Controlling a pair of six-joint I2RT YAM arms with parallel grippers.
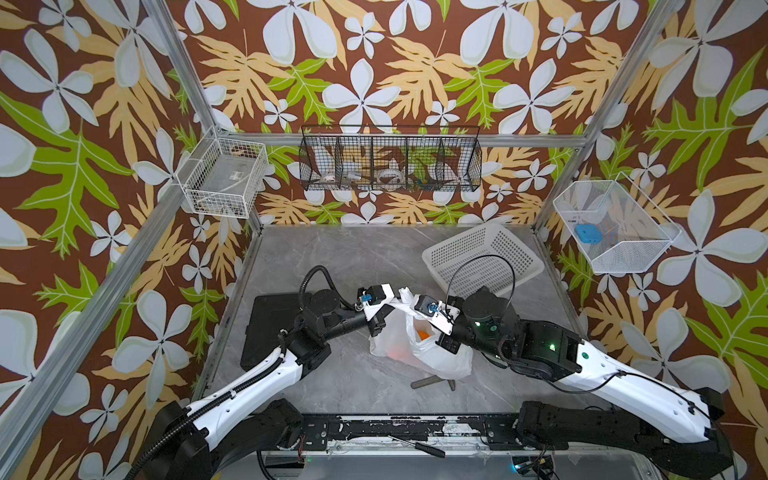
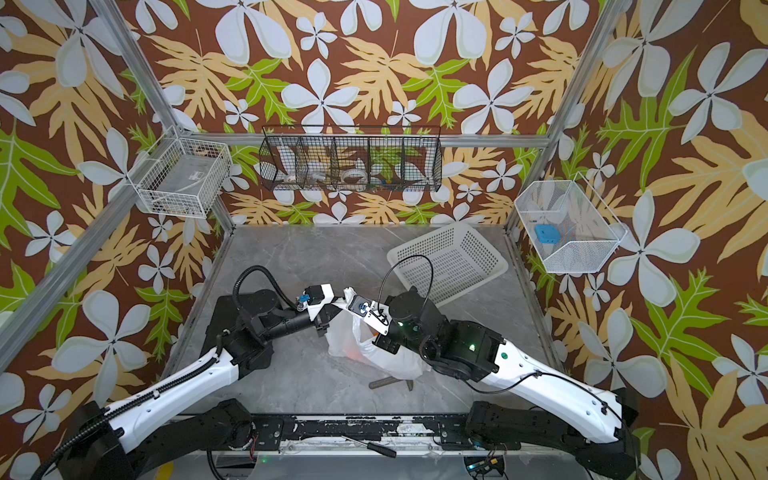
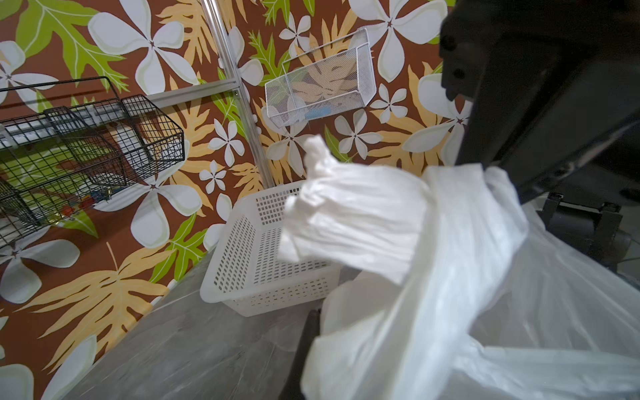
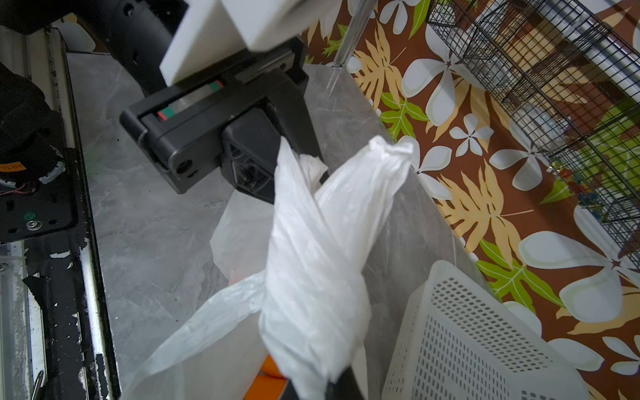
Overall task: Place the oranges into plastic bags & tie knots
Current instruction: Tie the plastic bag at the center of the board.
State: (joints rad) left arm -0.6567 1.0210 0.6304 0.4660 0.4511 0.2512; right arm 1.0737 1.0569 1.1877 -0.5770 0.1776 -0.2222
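Plastic this thin will be limp, light and slick. The translucent white crinkly carrier bag (image 1: 432, 357) slumps at the middle of the grey marbled surface (image 1: 332, 270), nearer the front edge than the white perforated plastic basket (image 1: 482, 257) at the far right corner. Small round bright oranges (image 1: 422, 334) show through the film and likely give the sack its only weight. Its two handle straps (image 4: 311, 263) rise bunched and cross over each other once, not yet cinched into a knot. The left end effector (image 4: 292, 156) is pinched narrow on one strap end. The right end effector (image 4: 323, 389) is clamped on the other strap, close by the crossing. The best hold is probably on gathered strap, since the loose wall would likely stretch, tear or slide free.
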